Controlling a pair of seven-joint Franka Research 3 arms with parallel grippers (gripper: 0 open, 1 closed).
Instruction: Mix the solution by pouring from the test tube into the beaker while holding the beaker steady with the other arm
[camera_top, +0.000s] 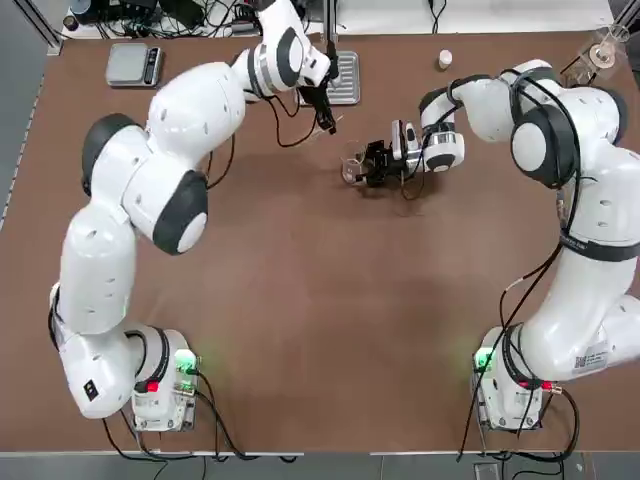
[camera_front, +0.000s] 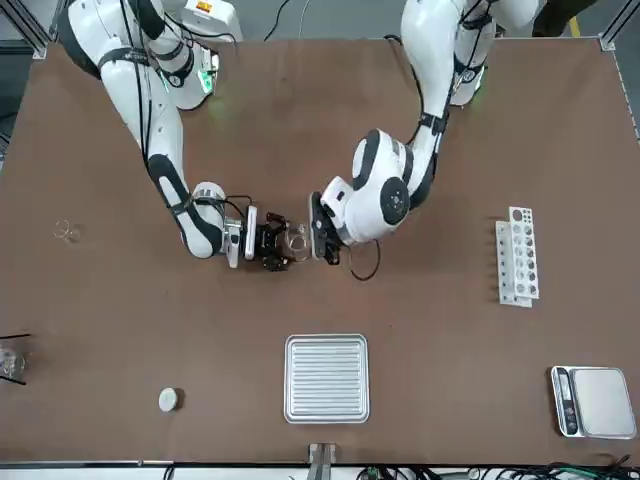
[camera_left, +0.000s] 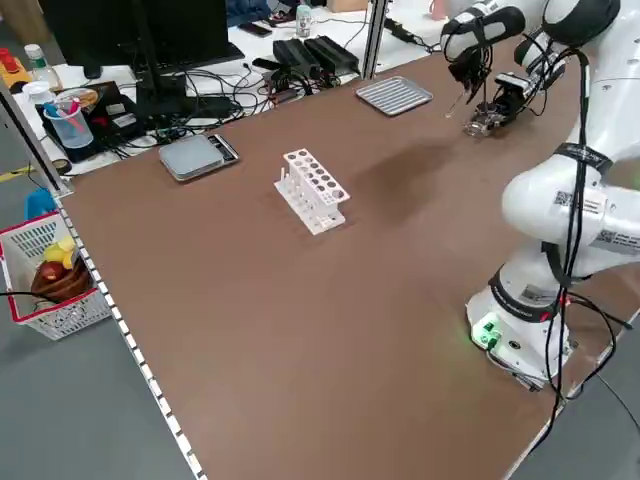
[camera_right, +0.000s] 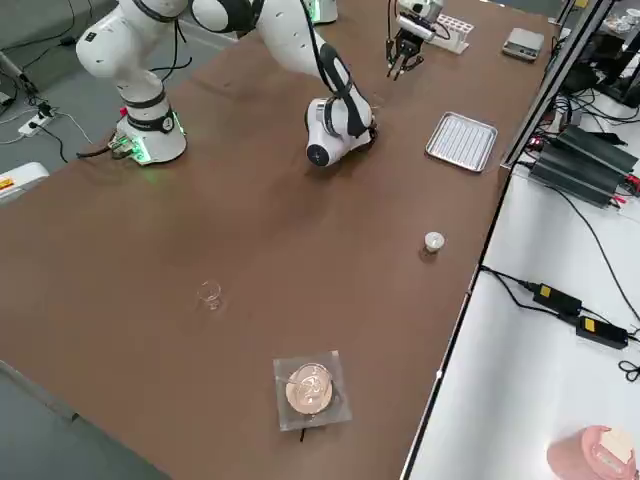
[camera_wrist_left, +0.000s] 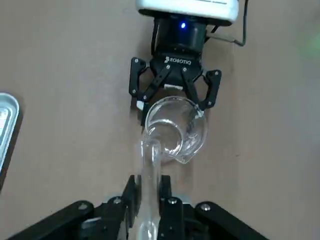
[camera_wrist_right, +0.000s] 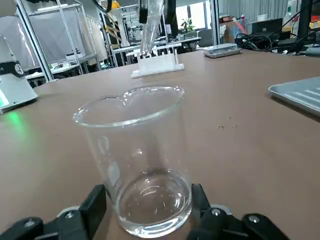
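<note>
Your beaker is between the two fingers of the right gripper, which grips it around the sides; whether its base touches the table you cannot tell. The test tube is clamped in the left gripper, above and just beside the beaker, on its left side as your robot faces. In the left wrist view one end of the tube overlaps the beaker's rim; you cannot tell whether they touch.

Near the beaker, on its far side from the arms' bases, lies the ribbed metal tray. Well to the beaker's left stands the white rack, with the scale farther out beyond it. Beyond the beaker to its right is a small white round piece. A tiny clear glass piece sits well apart from the beaker, to its right.
</note>
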